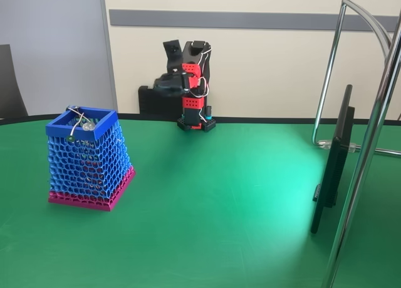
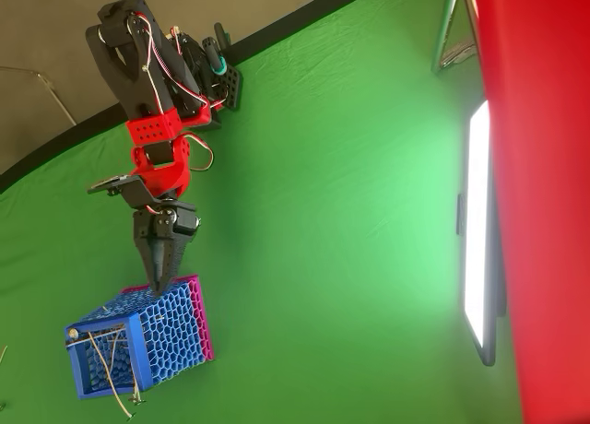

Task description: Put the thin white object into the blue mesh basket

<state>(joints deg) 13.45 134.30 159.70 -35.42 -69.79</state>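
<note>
one tapered blue honeycomb-mesh basket [image 2: 152, 336] with a pink base band; one thin white wire [image 2: 111, 369] lies across its rim, partly inside. my claw [image 2: 161, 281] – pressed together – above its base; a screen [image 1: 332, 163] stands well apart.

The table [image 1: 219, 206] is bright green. The basket [image 1: 91, 159] has blue honeycomb mesh, a solid blue rim and a magenta-pink band at its base. The wire [image 1: 76, 126] lying across its rim is white. The arm [image 2: 152, 120] is black with red segments.
</note>
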